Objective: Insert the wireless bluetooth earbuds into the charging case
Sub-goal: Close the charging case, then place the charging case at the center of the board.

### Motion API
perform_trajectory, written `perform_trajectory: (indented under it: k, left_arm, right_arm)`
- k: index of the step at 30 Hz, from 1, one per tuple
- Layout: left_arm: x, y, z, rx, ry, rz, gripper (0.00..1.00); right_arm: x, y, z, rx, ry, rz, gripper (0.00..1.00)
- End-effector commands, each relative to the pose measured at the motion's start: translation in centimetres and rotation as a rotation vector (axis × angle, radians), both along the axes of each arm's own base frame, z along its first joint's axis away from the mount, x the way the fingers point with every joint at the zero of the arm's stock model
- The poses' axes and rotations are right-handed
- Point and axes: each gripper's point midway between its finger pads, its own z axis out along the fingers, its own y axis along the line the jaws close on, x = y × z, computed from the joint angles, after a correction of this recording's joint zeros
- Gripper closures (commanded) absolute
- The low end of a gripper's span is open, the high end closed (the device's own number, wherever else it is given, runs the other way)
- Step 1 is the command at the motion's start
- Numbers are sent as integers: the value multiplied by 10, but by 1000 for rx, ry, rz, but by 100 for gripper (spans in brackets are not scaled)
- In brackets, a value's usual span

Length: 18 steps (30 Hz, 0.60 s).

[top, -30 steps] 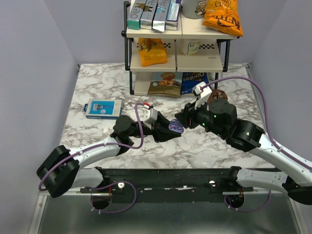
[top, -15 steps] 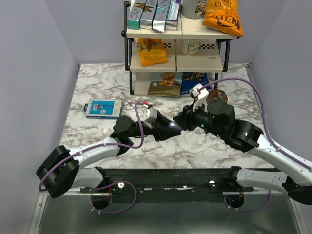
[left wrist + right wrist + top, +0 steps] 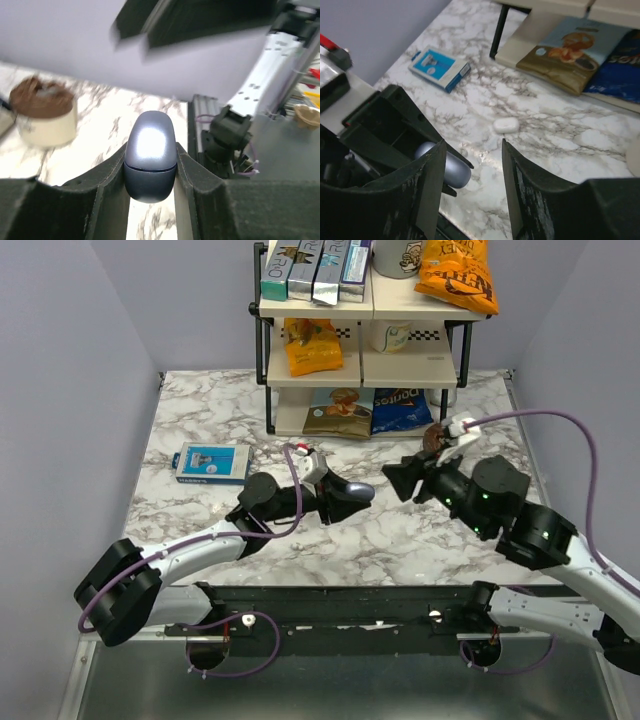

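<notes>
The lavender-blue charging case (image 3: pixel 357 489) is gripped between the fingers of my left gripper (image 3: pixel 342 500) and held well above the marble table, near its middle. In the left wrist view the case (image 3: pixel 150 155) has its lid closed, with a black finger (image 3: pixel 107 175) pressed on each side. The earbuds are hidden. My right gripper (image 3: pixel 393 480) is open and empty, a short way to the right of the case. In the right wrist view the gripper (image 3: pixel 472 145) frames bare marble, and the case (image 3: pixel 451 167) shows behind its left finger.
A white oval pebble-like object (image 3: pixel 506 125) lies on the marble beyond the case. A blue box (image 3: pixel 212 462) lies at the left. A shelf rack (image 3: pixel 362 360) with snack bags stands at the back. A brown-topped cup (image 3: pixel 437 435) stands by the right arm.
A second ago the case was open with purple showing inside and my right gripper was at it. Now the lid is closed and my right gripper has drawn back to the right.
</notes>
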Motion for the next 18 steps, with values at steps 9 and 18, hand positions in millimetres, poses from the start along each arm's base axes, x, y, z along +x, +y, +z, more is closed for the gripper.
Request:
perform_trajectory:
  k: [9, 18]
  left_arm:
    - [88, -8, -108, 270, 668, 303, 100]
    - [145, -68, -159, 424, 853, 297, 100]
  right_arm:
    - [8, -33, -38, 115, 53, -199, 40]
    - [-2, -51, -28, 119, 9, -189, 39]
